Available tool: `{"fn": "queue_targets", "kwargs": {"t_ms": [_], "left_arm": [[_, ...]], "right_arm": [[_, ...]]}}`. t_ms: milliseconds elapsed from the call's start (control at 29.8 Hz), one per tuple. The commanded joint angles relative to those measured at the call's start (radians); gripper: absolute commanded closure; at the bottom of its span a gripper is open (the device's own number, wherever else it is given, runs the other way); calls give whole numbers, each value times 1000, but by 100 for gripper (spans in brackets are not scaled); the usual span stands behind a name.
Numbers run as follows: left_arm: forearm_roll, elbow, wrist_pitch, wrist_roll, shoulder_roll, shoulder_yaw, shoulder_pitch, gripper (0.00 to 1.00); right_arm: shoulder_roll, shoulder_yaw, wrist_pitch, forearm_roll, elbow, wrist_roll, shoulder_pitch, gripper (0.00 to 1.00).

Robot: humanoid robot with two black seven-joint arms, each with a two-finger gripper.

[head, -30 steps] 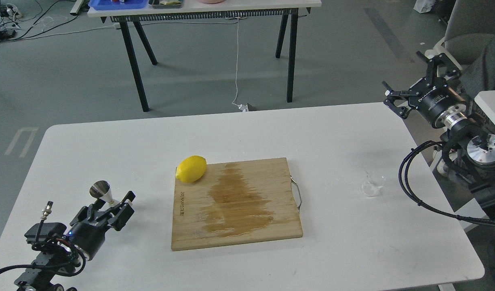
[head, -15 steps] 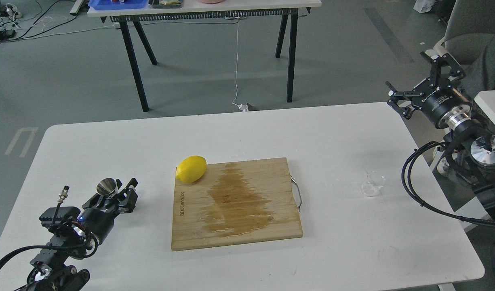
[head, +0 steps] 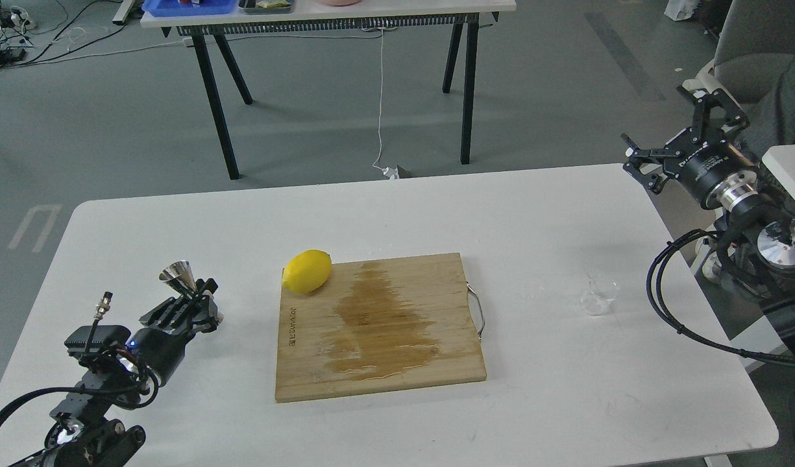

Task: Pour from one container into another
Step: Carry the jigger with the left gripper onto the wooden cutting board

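The shiny steel jigger (head: 179, 276) stands nearly upright above the table's left side, and my left gripper (head: 200, 299) is shut on its narrow waist. The clear glass cup (head: 599, 295) stands alone on the white table (head: 540, 214), right of the cutting board, with nothing touching it. My right gripper (head: 671, 128) hangs open in the air past the table's far right corner, well above and behind the cup, with nothing between its fingers.
A wooden cutting board (head: 379, 327) with a wet brown stain lies mid-table, a yellow lemon (head: 307, 271) on its far left corner and a wire handle (head: 478, 314) on its right edge. Another table (head: 332, 16) stands behind.
My left gripper has turned the jigger from tilted, mouth toward me, to nearly upright and shifted slightly right. The right gripper drifted a little right. Cup, board and lemon have not moved.
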Motion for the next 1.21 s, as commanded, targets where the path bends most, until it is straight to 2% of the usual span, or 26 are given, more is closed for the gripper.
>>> {"fn": "queue_targets", "kwargs": {"t_ms": [0,235,469,637,737,938,1173], "left_arm": [[0,-119,0,0,26,-3,-54,95],[6,-215,0,0,31,24,-240,94],[30,-217,0,0,-97,270,-378,94],[106,-180,0,0,-214,327,-380,93],[187,-104,0,0,-289,337,-377,94],[207,34,0,0,-289,446,-371,94],[207,101,0,0,-289,496,-343,94]], "right_arm": [[0,1,0,-1,-1,0,-1,1],[-1,1,0,-3,-11,0,4,1],[-15,5,0,-1,-18,0,13,1],[-15,27,0,1,-21,-1,30,1],[-15,22,0,1,-28,-1,39,1],[-14,18,0,1,-28,0,48,1],[-15,18,0,1,-27,-1,48,1]]}}
